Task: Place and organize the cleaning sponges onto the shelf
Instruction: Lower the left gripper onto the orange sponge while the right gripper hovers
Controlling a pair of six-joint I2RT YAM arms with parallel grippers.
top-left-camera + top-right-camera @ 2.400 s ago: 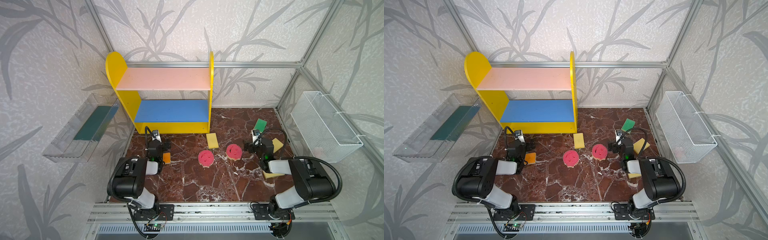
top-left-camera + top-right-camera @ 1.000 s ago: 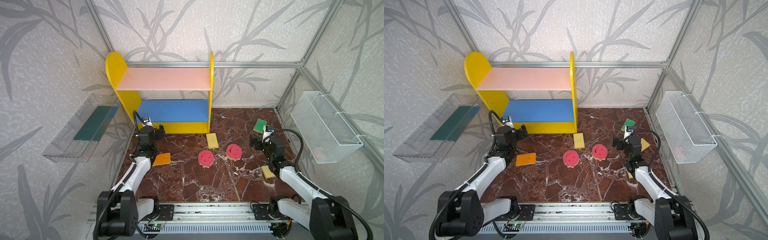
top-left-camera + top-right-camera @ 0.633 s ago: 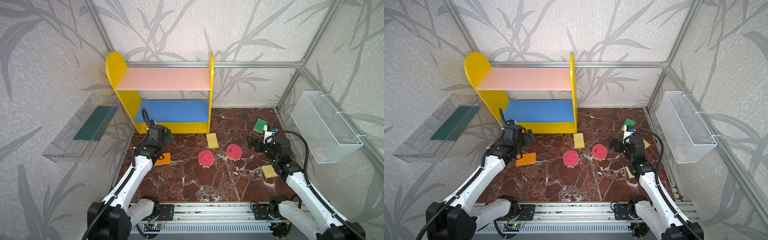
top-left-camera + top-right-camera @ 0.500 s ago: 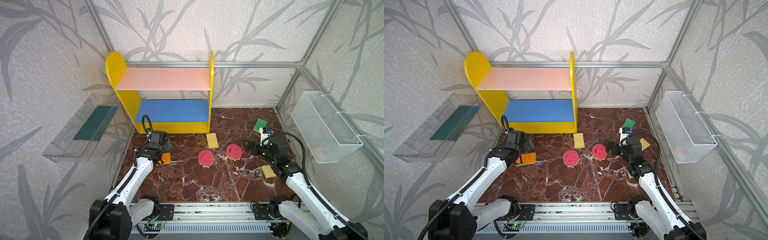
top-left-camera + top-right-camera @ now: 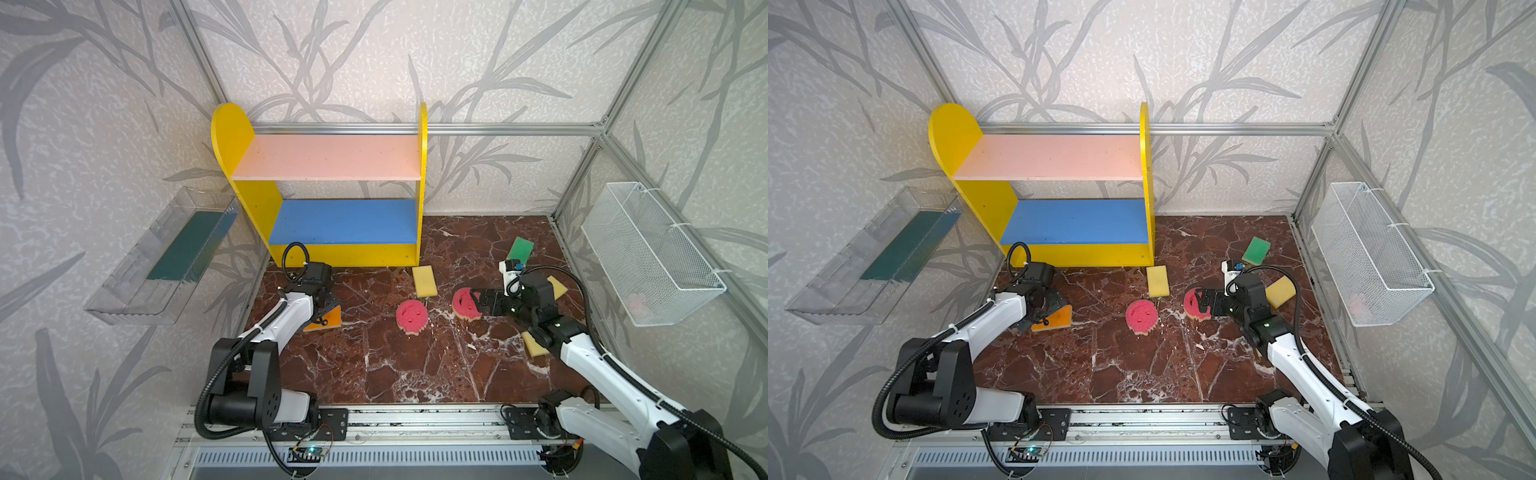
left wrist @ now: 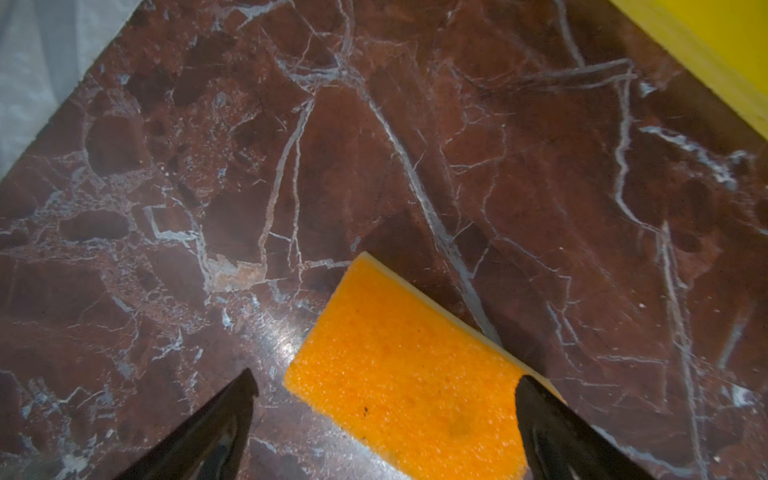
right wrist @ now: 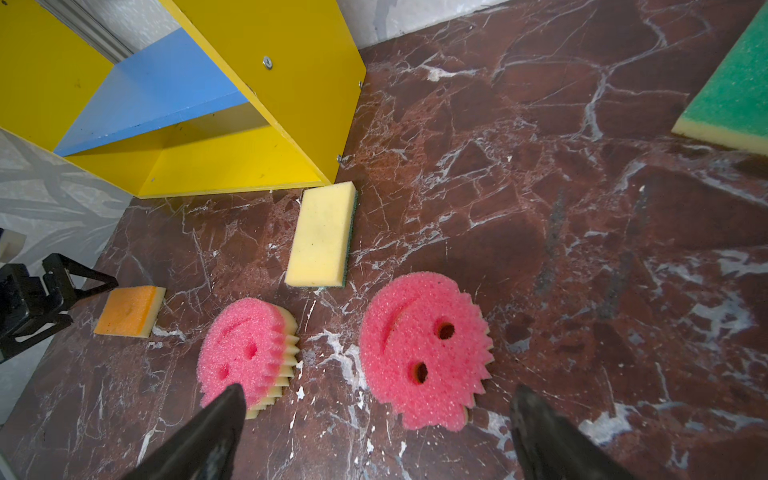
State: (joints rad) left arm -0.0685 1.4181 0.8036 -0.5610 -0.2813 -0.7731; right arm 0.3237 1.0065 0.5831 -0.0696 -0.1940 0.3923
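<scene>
Left claw (image 6: 384,378): fingers wide apart, straddling the orange sponge (image 6: 399,332). I can't tell whether they touch it. Right claw (image 7: 378,390): also spread, well above the floor (image 5: 374,365), with the nearer pink sponge (image 7: 419,349) just ahead of its tips. Every sponge I see lies on the floor in front of the shelf (image 5: 345,220).

Red-brown marble tabletop (image 5: 374,374) recorded. Yellow shelf (image 5: 340,254) is set at 11 o'clock. Orange-faced sponge (image 5: 328,320) is laid flat at 9. Two pink smiley sponges (image 5: 411,318) are found near centre, with a yellow sponge (image 5: 424,281) just beyond at 12. Green-faced sponge (image 5: 520,249) at 2. Two more yellow sponges (image 5: 534,345) at 3 to 4.
</scene>
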